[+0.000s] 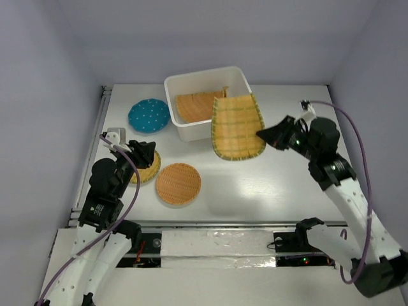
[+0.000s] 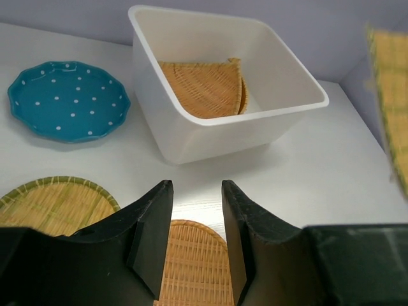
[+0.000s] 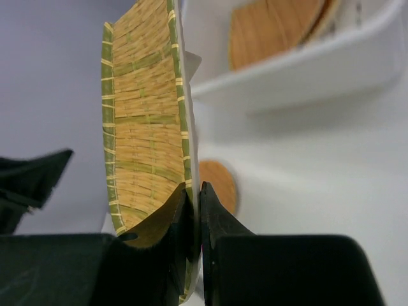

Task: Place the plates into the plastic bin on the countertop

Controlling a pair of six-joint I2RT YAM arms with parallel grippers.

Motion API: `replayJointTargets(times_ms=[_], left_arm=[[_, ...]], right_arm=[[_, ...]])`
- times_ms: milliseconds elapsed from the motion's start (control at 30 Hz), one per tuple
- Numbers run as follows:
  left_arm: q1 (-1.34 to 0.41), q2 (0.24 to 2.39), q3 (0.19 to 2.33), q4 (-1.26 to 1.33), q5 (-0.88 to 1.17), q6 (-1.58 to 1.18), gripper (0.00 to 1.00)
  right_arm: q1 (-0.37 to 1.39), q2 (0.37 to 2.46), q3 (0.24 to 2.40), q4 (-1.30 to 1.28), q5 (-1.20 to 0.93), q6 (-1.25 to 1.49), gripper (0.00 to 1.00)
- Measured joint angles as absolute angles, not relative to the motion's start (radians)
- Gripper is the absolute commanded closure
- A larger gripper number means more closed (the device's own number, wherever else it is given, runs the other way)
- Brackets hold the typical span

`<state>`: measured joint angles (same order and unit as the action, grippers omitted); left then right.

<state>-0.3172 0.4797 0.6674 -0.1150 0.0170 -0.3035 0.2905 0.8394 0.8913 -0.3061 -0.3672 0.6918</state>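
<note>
My right gripper [image 1: 262,136] is shut on the rim of a yellow-green scoop-shaped woven plate [image 1: 237,125], held lifted beside the white plastic bin [image 1: 191,79]; in the right wrist view the plate [image 3: 143,115] stands on edge between the jaws. The bin holds orange woven plates [image 1: 199,106], also seen in the left wrist view [image 2: 203,88]. My left gripper [image 1: 145,152] is open and empty over the left of the countertop. An orange round woven plate [image 1: 178,183], a yellow-green round plate [image 1: 151,169] and a teal dotted plate [image 1: 149,115] lie on the table.
A small grey-white camera mount sits on my left gripper. Walls enclose the countertop [image 1: 280,185] on three sides. The bin's near wall [image 2: 210,137] stands ahead of my left gripper.
</note>
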Motion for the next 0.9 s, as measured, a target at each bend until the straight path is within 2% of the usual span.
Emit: replayJointTargets(times_ms=[267,300,333,367,433,467,633,667,733,800,833,867,900], left_arm=[[-0.299,0.535,0.667,-0.114,-0.022,-0.335,0.69],[-0.298,0.542,0.667,-0.115,-0.028,-0.34,0.69],[-0.297,0.548,0.668,-0.113,-0.033,-0.344,0.69],[-0.296,0.554,0.668,-0.113,-0.037,-0.35,0.69],[-0.293,0.574,0.67,-0.113,-0.043,-0.361,0.69],[-0.291,0.588,0.671,-0.111,-0.047,-0.366,0.68],[-0.279,0.67,0.693,-0.109,-0.057,-0.396,0.59],[-0.278,0.687,0.699,-0.107,-0.057,-0.403,0.58],[-0.27,0.73,0.714,-0.101,-0.058,-0.418,0.57],[-0.259,0.779,0.731,-0.094,-0.06,-0.434,0.56],[-0.251,0.807,0.742,-0.092,-0.061,-0.444,0.56],[-0.244,0.831,0.751,-0.086,-0.062,-0.453,0.56],[-0.232,0.86,0.762,-0.077,-0.062,-0.463,0.56]], right_arm=[[0.296,1.46,1.338,0.002,-0.312,0.727,1.0],[0.296,1.521,1.375,0.02,-0.302,0.739,0.94],[0.296,1.578,1.403,0.038,-0.294,0.756,0.73],[0.295,1.623,1.419,0.055,-0.287,0.775,0.63],[0.295,1.705,1.441,0.081,-0.284,0.805,0.5],[0.296,1.739,1.451,0.082,-0.288,0.813,0.41],[0.301,1.78,1.447,0.076,-0.294,0.811,0.39],[0.302,1.764,1.438,0.076,-0.291,0.808,0.4],[0.302,1.712,1.407,0.085,-0.283,0.799,0.5],[0.302,1.632,1.351,0.105,-0.276,0.788,0.81],[0.302,1.588,1.322,0.114,-0.271,0.784,0.93],[0.303,1.539,1.291,0.123,-0.266,0.782,1.0],[0.303,1.491,1.258,0.144,-0.262,0.782,1.0]])
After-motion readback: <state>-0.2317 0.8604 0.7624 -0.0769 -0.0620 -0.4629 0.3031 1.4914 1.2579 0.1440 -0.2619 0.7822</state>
